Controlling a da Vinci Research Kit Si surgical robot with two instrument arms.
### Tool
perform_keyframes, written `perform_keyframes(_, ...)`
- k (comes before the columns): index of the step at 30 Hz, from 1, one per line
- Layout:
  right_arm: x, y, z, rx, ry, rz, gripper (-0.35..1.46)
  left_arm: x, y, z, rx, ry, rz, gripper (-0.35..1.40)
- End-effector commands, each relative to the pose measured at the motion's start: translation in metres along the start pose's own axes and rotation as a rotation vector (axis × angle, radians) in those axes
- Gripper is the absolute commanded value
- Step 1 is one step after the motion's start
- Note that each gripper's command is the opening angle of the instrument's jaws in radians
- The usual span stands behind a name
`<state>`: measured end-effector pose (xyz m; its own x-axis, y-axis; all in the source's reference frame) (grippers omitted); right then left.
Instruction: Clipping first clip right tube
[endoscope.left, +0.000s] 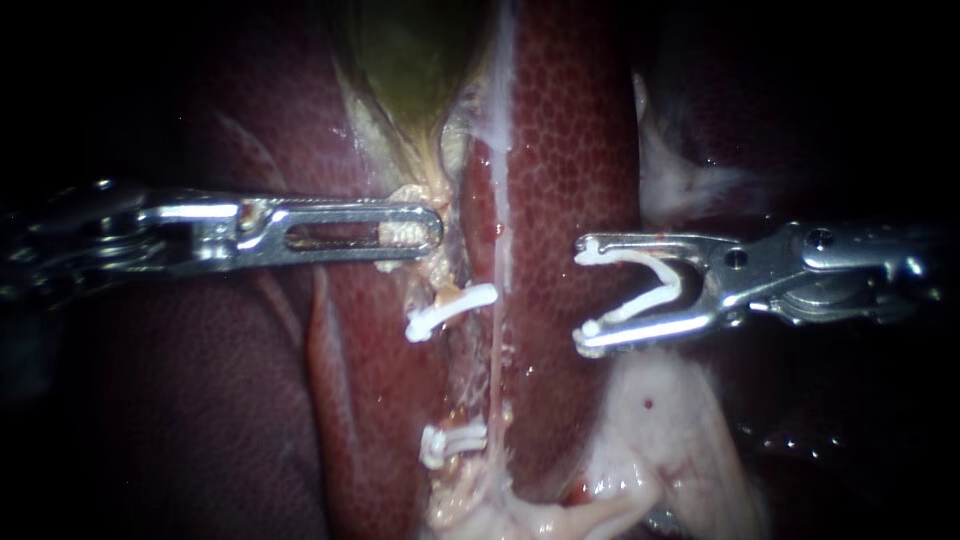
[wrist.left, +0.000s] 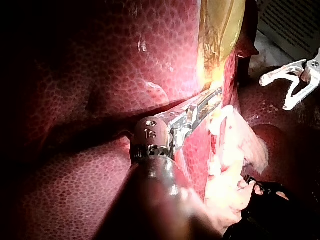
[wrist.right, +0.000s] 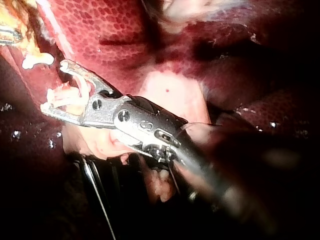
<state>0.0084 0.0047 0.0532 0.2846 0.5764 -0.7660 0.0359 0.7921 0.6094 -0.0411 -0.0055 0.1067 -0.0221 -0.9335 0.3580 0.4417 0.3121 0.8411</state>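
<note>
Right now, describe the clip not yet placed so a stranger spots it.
Find the speckled red liver lobe mid-view. At its right edge the right instrument's jaws hold a white clip. Unlike the two clips left of the lobe, it gapes in a V.

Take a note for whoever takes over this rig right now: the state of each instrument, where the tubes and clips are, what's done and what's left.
Left instrument: shut on tissue just below the gallbladder.
Right instrument: carries an open clip. It is over the liver, apart from the right tube.
Done: the left tube bears an upper clip and a lower clip.
Left: the right tube has no clip. The likely next step is to bring the open clip around it and close.
</note>
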Motion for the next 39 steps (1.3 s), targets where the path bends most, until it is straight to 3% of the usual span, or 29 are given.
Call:
perform_keyframes(1,0.0000,0.0000,0.0001,0.000,0.000,-0.001,0.60,-0.0001,0.0000,-0.0001,0.002,0.001,-0.001,-0.35)
perform_keyframes(10,-0.0003,0.0001,0.0002,-0.001,0.000,-0.002,0.60,-0.0026,-0.0002,-0.0035,-0.010,-0.001,-0.014,-0.35)
perform_keyframes(21,-0.0006,0.0002,0.0005,0.004,0.000,-0.004,0.60,-0.0063,-0.0010,-0.0091,-0.020,-0.063,-0.014,-0.35)
perform_keyframes(32,-0.0022,0.0004,0.0020,0.009,0.001,-0.013,0.60,-0.0064,-0.0012,-0.0095,-0.018,-0.068,-0.011,-0.35)
perform_keyframes(39,-0.0051,0.0012,0.0041,0.023,-0.003,-0.012,0.60,-0.0064,-0.0012,-0.0095,-0.018,-0.068,-0.011,-0.35)
